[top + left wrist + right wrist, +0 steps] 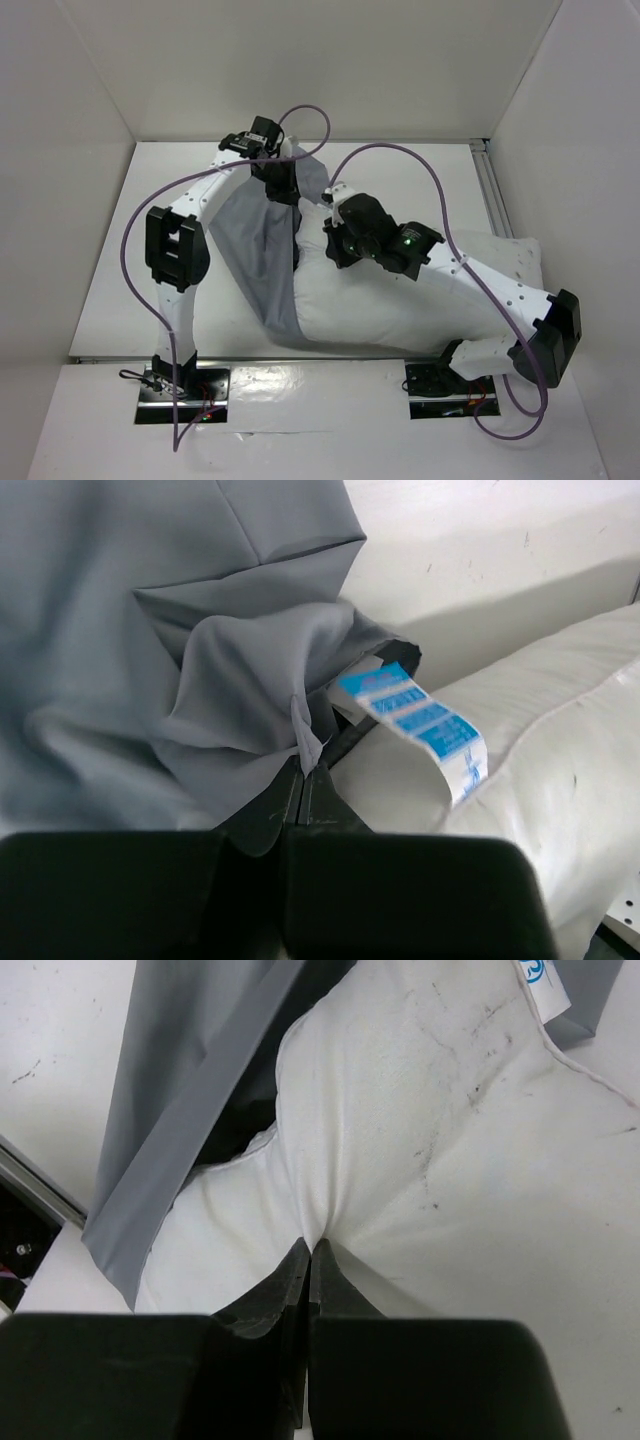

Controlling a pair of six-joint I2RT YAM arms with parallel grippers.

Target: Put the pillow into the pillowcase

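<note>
We see the left gripper (303,770) with its two dark fingers pressed tight together, no gap between them, and a small fold of the pillowcase (130,630) caught at the tips, so it is pinching the grey cloth near the open edge. Just beside that pinch, a blue-and-white label (420,720) curls out from under the grey hem and lies against the pillow (560,740). The right gripper (308,1245) is likewise closed to a thin seam, and the white fabric puckers into creases that run straight to its tips: it is nipping the pillow's cover near a corner, with the grey cloth hanging close on its left. From the overhead view we find the pillow lying across the table (130,240) in front of the arm bases, its right end bare and reaching towards the right wall, its left end bare too, at the open mouth of the pillowcase, which lies limp and wrinkled to the left of that end and trails up to the left gripper at the far side.
</note>
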